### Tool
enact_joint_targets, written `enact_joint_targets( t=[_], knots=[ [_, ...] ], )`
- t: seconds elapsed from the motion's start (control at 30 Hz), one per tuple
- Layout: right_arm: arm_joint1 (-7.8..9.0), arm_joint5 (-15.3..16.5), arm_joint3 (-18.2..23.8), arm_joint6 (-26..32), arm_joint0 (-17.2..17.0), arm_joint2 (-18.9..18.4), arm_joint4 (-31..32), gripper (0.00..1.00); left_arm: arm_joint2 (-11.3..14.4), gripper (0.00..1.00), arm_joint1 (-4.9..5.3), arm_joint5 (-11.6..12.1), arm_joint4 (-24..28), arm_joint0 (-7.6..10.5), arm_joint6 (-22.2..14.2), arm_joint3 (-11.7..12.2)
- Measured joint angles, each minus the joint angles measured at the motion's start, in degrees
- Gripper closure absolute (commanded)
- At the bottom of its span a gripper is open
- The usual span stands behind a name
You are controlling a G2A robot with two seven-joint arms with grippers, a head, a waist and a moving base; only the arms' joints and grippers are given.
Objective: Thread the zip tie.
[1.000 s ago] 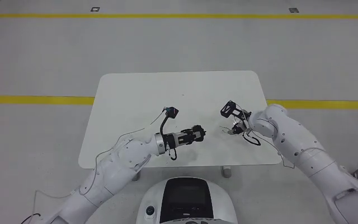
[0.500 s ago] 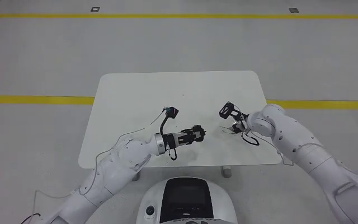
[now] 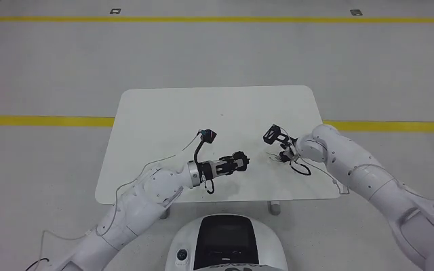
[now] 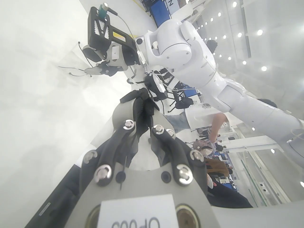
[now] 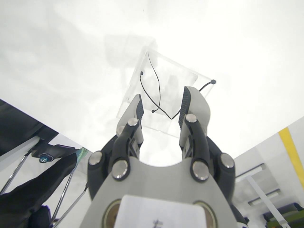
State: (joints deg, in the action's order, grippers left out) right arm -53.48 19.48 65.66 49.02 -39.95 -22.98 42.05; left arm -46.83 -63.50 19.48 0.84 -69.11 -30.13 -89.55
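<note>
A clear tray point(image 5: 182, 68) lies on the white table point(image 3: 203, 115) near its right front part, with thin black zip ties point(image 5: 143, 88) curled in it. My right gripper point(image 5: 161, 105) hovers open right over the tray, one finger on each side of the ties, nothing held. In the top view the right gripper point(image 3: 276, 157) is at the tray. My left gripper point(image 3: 242, 161) hangs a short way to its left, shut. A thin black zip tie point(image 4: 120, 177) with a small head shows between the left gripper's point(image 4: 140, 99) finger links, near the palm.
The table's front edge point(image 3: 203, 201) runs just below both grippers. The far half of the table is bare white surface. Yellow floor lines point(image 3: 54, 120) pass beside and behind the table.
The right gripper has shifted slightly left and toward the tray. The left arm has kept still.
</note>
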Motion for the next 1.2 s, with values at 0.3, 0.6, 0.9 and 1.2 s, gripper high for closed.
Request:
enact_joint_targets(
  t=[0.3,0.6,0.9,1.2],
  knots=[
    [-0.72,0.0,-2.5,1.0,4.4,7.2,-5.6,0.59,0.0,1.0,0.0,0.0,0.0,0.0,0.0,0.0],
    [-1.08,0.0,-3.8,1.8,8.0,13.2,-10.9,0.59,0.0,1.0,0.0,0.0,0.0,0.0,0.0,0.0],
    [-1.99,0.0,-4.6,2.3,8.1,13.2,-10.9,0.6,0.0,1.0,0.0,0.0,0.0,0.0,0.0,0.0],
    [-3.22,0.0,-6.5,2.2,8.0,13.2,-10.4,0.61,0.0,1.0,0.0,0.0,0.0,0.0,0.0,0.0]
  ],
)
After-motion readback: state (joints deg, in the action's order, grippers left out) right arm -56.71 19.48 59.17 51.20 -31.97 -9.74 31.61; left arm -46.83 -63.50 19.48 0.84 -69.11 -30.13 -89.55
